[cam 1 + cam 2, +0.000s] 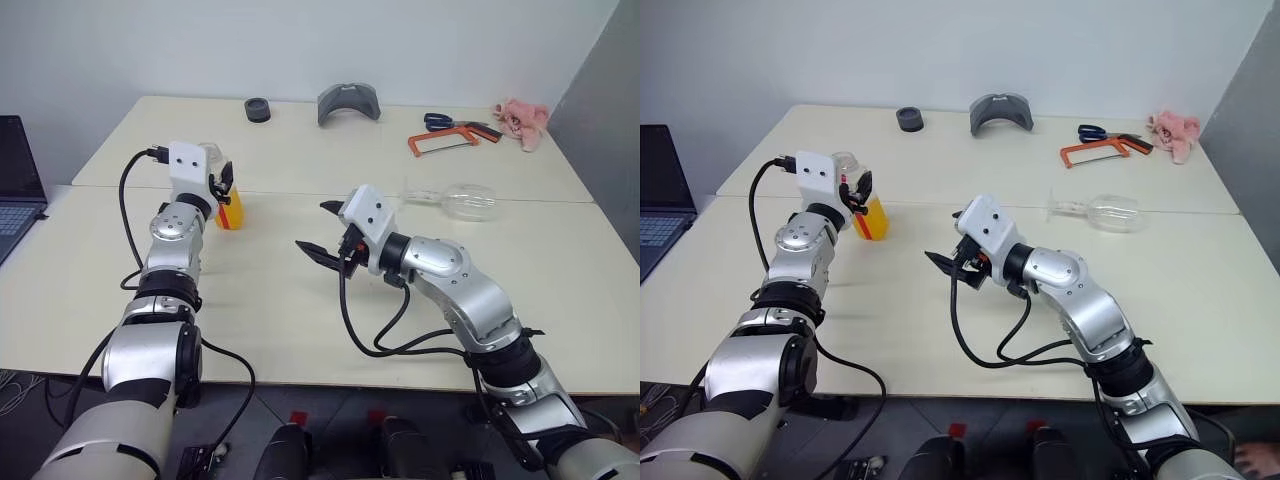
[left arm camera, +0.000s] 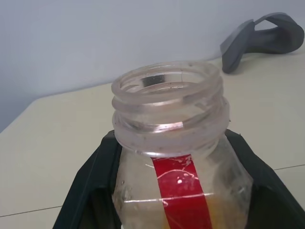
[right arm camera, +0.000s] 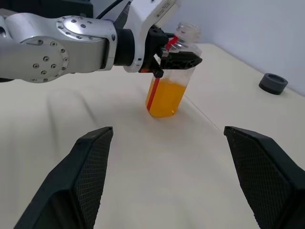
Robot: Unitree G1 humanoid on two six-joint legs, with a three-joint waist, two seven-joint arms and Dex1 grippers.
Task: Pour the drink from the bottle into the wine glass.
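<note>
A: Two pale tables (image 1: 300, 300) pushed together under a plain white wall, with odds and ends along the far edge: a dark ring (image 1: 258, 110), a grey curved piece (image 1: 348, 103), scissors (image 1: 1097, 131), an orange hacksaw (image 1: 447, 142) and a pink cloth (image 1: 523, 121). Where's the bottle (image 3: 169, 86)?

B: On the left, standing on the table. The left gripper (image 3: 178, 61) has its fingers clamped on its upper body, just under the threaded neck. No cap on it; the mouth is open. The drink (image 3: 165, 99) fills roughly the lower half.

A: And the glass (image 1: 1102, 211)?

B: Lying on its side, far right, foot toward the left, well apart from the bottle. It looks empty.

A: That's a problem. What about the right gripper (image 1: 321, 229)?

B: Mid-table, fingers spread wide, holding nothing, aimed toward the bottle, not the glass.

A: So what could go wrong?

B: Mainly the glass. Nothing can be poured into it while it lies flat, so I'd say it has to be stood up first. It's round and smooth; a careless pinch on the bowl could send it rolling toward the right edge, and a grab on the thin stem could let it swing or slip.

A: And the bottle?

B: Open-mouthed with liquid inside, so any tilt on the way across would spill onto the table. The grip is high on slick plastic; if it slides, the bottle could drop or twist.

A: Anything nearby at risk?

B: A laptop (image 1: 18, 185) sits at the far left.
</note>
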